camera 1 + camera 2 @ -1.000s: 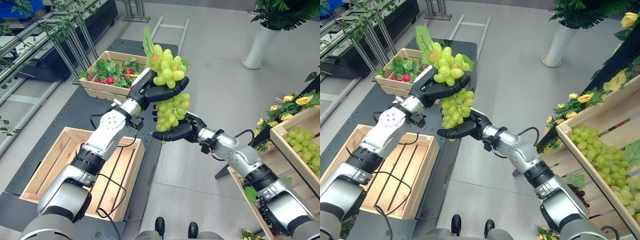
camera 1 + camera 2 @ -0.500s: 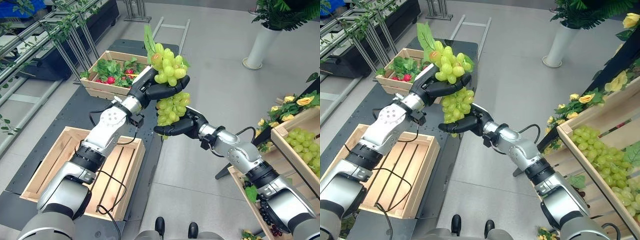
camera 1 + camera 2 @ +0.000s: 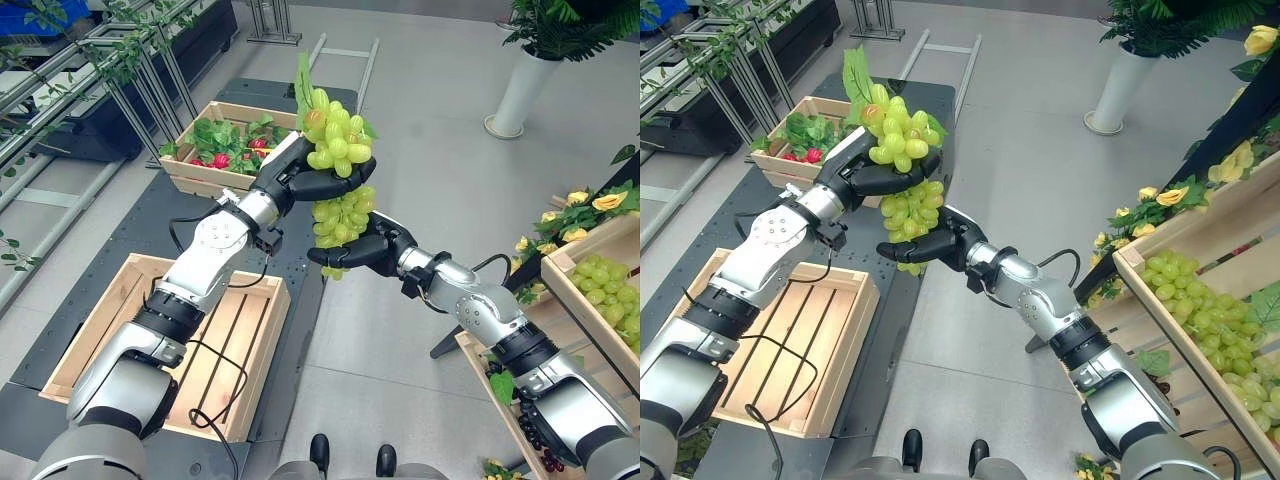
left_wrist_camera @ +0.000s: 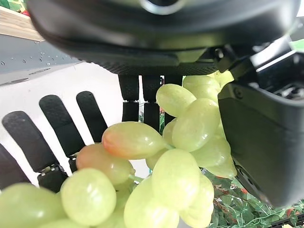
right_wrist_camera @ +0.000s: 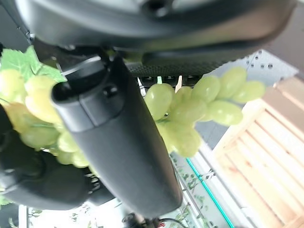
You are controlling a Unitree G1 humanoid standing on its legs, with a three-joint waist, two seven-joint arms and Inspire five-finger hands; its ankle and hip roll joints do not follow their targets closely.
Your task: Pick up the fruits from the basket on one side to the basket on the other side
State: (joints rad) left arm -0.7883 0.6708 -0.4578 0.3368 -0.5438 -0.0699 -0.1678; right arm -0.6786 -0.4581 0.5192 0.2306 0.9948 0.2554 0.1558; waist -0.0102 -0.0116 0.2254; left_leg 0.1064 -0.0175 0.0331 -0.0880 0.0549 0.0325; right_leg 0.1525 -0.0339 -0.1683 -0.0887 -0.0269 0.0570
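A bunch of green grapes (image 3: pixel 338 140) with a leaf hangs in mid-air above the dark mat. My left hand (image 3: pixel 296 176) comes from the lower left and is curled round the upper half of the bunch, thumb across its front. My right hand (image 3: pixel 367 254) reaches in from the right and cups the lower half from beneath, fingers still spread. The left wrist view shows the grapes (image 4: pixel 176 142) pressed between palm and thumb. In the right wrist view the thumb (image 5: pixel 118 142) lies across grapes (image 5: pixel 190 114). An empty wooden crate (image 3: pixel 108 300) lies below left.
A crate of leafy greens and red fruit (image 3: pixel 215 150) stands at the back on the mat. On the right, a slanted shelf crate (image 3: pixel 1140 265) holds more green grapes, with yellow flowers around it. A white planter (image 3: pixel 520 95) stands far right, metal racks far left.
My right hand has barely moved, its fingers still spread beneath the lower grapes. The left hand and bunch have barely shifted.
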